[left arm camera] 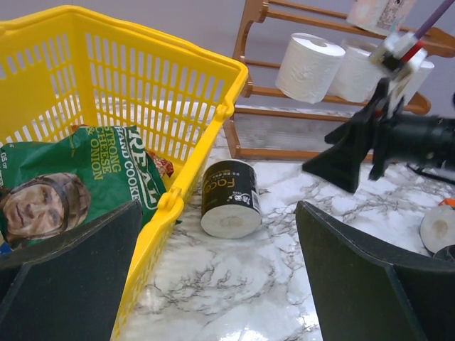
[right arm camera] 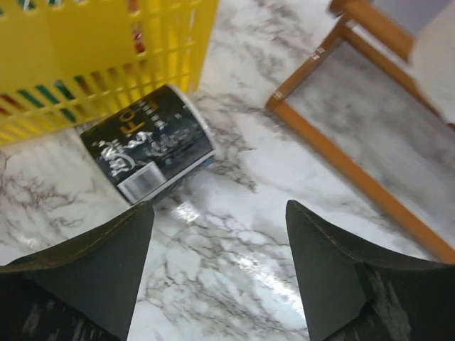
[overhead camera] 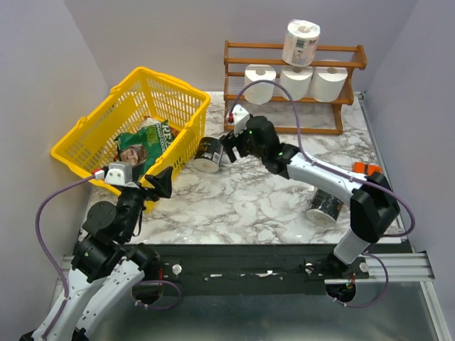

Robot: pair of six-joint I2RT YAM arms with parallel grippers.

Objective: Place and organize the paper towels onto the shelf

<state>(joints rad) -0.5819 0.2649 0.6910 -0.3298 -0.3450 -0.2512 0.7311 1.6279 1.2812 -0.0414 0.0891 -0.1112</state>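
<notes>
At the far left the left tool (overhead camera: 159,182) hangs by the near corner of a yellow plastic basket (overhead camera: 178,89), its two fingers spread wide and nothing between them. The basket stands tilted on the left side of the marbled tabletop (overhead camera: 242,202) and holds a green crisp bag (overhead camera: 142,145) printed with a face.

Just right of the basket, close against its wall, a black-wrapped roll (overhead camera: 208,154) lies on its side on the tabletop, its white end turned towards the near edge. Beside it, a little further right, the right tool (overhead camera: 231,145) hovers above the marble between this roll and the shelf (overhead camera: 259,48). Its fingers stand well apart and hold nothing; from the right wrist view the roll lies ahead and to the left of the gap, not inside it.

The reddish-brown wooden shelf stands at the back right. Three white paper towels (overhead camera: 296,79) sit side by side on its middle tier, and a fourth roll in a printed white wrapper (overhead camera: 301,42) rests on the top rails above them.

Towards the near right, a second black-wrapped roll (overhead camera: 325,206) lies on the tabletop right beside the right arm, and a small orange object (overhead camera: 366,168) shows behind that arm; what it is cannot be told
</notes>
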